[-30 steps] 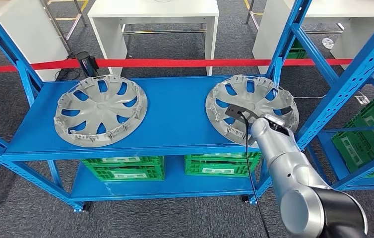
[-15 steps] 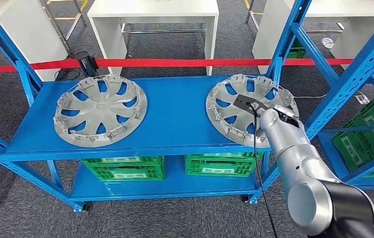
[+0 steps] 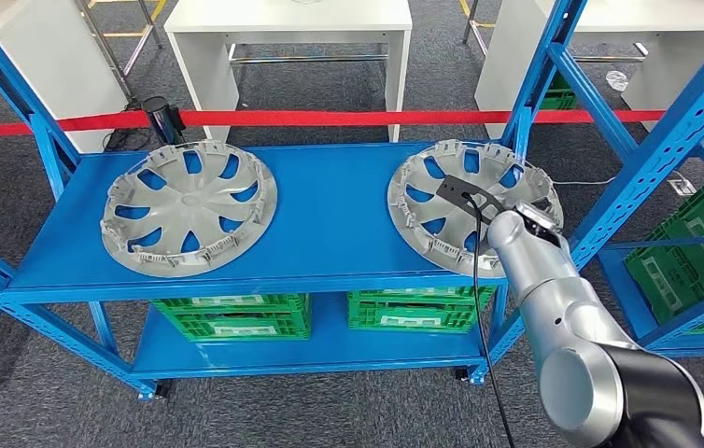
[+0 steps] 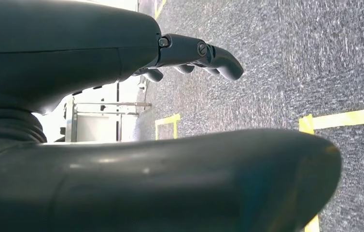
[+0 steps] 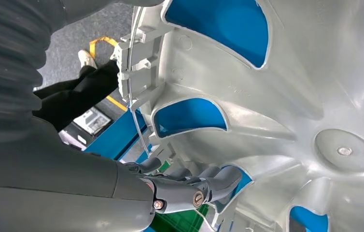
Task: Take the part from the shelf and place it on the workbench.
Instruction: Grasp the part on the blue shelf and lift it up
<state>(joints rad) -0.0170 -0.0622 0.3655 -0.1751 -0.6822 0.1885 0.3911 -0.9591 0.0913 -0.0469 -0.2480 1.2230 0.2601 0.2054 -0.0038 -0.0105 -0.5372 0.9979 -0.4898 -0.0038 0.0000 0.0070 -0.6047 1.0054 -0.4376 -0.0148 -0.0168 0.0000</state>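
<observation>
Right arm is out over the shelf, reaching to the right-hand hubcap. That hubcap lies flat on the blue deck, inner side up, near the shelf's right upright. A second hubcap lies well apart on the left side of the same deck, untouched.

Right robot hand: in the wrist view the fingers curl at the hubcap's rim, tips at one of the spoke openings. I cannot tell if they are clamped on the rim or only touching it; the thumb side is hidden. In the head view the forearm covers the hand, so no help there.

Left robot hand: hangs down over grey carpet, fingers loosely bent, nothing in them, some gap between them.

Progress, my reading: early. The reach to the part looks about done; the grasp is either forming or just made. The hubcap is not lifted: it sits level on the deck. Left to do: secure the grip, lift clear of the shelf frame, turn or walk to the bench, set it down. White tables stand beyond the red tape; which one is the target bench I cannot say.
</observation>
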